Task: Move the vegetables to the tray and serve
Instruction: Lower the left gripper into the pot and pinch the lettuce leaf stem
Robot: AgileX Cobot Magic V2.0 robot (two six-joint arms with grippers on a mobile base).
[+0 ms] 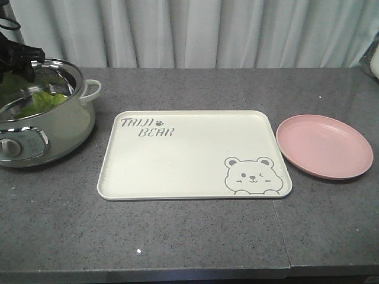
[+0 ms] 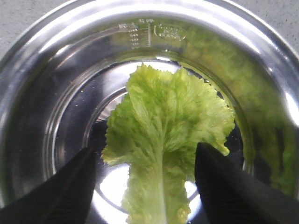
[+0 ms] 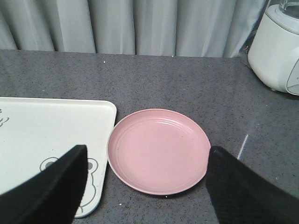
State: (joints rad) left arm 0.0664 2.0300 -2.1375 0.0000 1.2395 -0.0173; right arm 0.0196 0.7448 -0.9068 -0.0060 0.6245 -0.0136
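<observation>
1. One lettuce leaf (image 2: 163,126) is seen lying flat on the bottom of the steel pot (image 2: 42,79), directly below the left jaws. The tray (image 1: 189,171) is not yet reached by it.
2. The left jaws are spread wide and nothing is held in them. A dark finger (image 2: 65,191) is seen on each side of the leaf, with the lower blade framed in the gap.
3. The leaf's long axis is given by its pale rib. It runs through the gap from the wrist side outward, roughly across the line on which the jaws close. The crinkled top lies beyond the fingertips.
4. The blade is judged to be about as wide as the opening, so both edges would be gathered inward by a closing. How high the fingertips stand above the leaf cannot be told.
5. The left arm is plainly the nearer one, since it alone is seen over the pot at the left end of the worktop (image 1: 177,236).
6. The right jaws are also held wide open and empty. A pink plate (image 3: 159,149) lies below them, well apart from the pot.
7. The tray is found on the worktop beside the pot, to the right of the left jaws and between the two pairs of jaws. A lift clear of the pot rim and a carry rightward are judged to be called for.
</observation>
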